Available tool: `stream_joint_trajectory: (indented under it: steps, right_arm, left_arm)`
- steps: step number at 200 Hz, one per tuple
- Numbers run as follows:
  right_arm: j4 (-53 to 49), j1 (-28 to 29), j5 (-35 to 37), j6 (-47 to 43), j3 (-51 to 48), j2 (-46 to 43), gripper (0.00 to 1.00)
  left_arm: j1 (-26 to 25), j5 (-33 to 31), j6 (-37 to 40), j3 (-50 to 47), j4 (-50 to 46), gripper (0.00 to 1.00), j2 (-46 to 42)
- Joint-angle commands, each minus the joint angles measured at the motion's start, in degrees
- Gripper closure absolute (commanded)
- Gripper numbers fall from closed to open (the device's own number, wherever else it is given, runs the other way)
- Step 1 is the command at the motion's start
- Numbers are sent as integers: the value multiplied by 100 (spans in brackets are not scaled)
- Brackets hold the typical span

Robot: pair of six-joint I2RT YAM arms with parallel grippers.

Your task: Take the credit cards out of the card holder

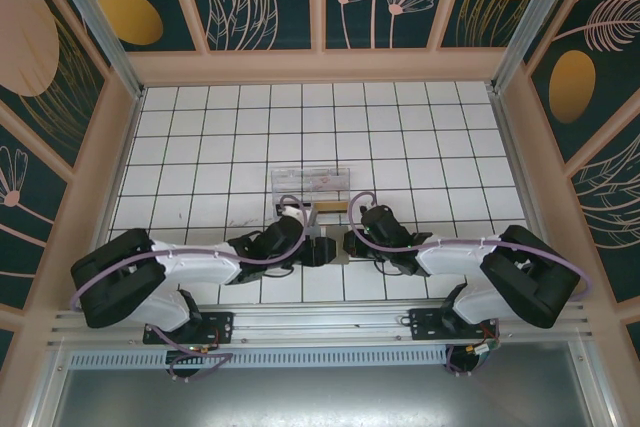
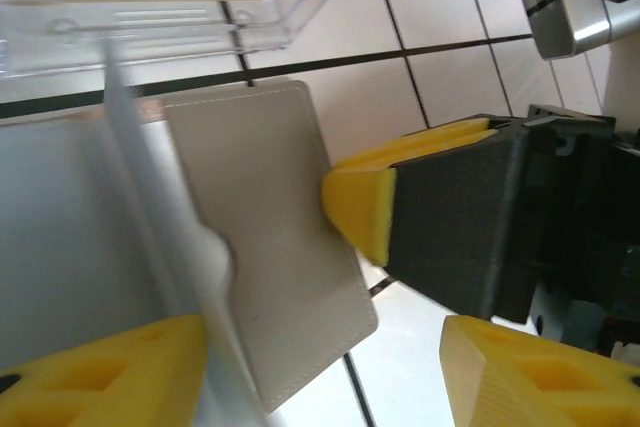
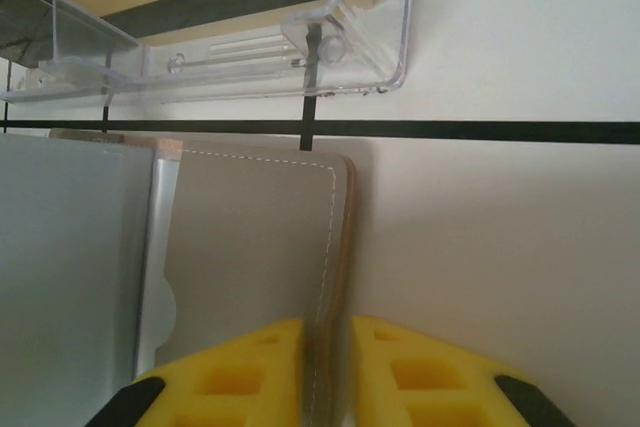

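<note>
The card holder (image 3: 250, 247), a grey stitched folding wallet, lies open on the tiles in front of a clear tray. My right gripper (image 3: 328, 352) is slightly open around the outer edge of its right panel, one yellow pad on each side. A pale grey credit card (image 3: 160, 237) shows as a strip beside the panel's thumb notch. In the left wrist view the card holder (image 2: 270, 247) sits between the wide-apart fingers of my open left gripper (image 2: 325, 372), and the right gripper's yellow pad (image 2: 360, 207) presses its edge. From above, both grippers meet over the card holder (image 1: 318, 217).
The clear plastic tray (image 1: 310, 181) stands just beyond the card holder, seen close in the right wrist view as the tray (image 3: 350, 37). White tiled floor (image 1: 420, 147) extends to both sides and behind. Wooden walls enclose the workspace.
</note>
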Motion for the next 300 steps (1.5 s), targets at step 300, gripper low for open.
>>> stream_joint_trajectory:
  steps: [300]
  right_arm:
    - [-189,102,54,-7,452,413,88]
  left_arm:
    - [220,-815,-108,-463,-688,44,-415]
